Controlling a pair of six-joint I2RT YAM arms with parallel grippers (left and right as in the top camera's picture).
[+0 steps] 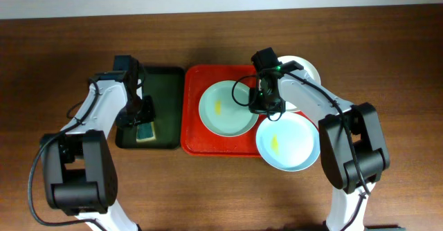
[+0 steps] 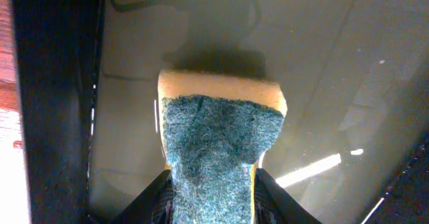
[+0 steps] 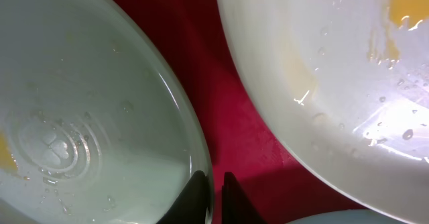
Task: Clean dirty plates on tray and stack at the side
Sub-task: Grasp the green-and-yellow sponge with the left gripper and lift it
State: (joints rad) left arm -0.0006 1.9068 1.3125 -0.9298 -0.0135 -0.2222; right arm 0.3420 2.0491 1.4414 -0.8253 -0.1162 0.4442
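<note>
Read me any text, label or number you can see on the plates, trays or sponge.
No readable text, label or number in any view.
Centre of the mint green plate: a moulded mark, too faint to read.
Nothing printed shows on the white plate, pale blue plate, red tray, dark green tray or sponge.

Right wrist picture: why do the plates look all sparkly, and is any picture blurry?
Right wrist view: bright glare bounces off wet drops on the white plate, fainter on the mint green plate; left wrist view: one bright streak on the dark green tray, sponge sharp; overhead view: even light, soft shadows, nothing blurry.
</note>
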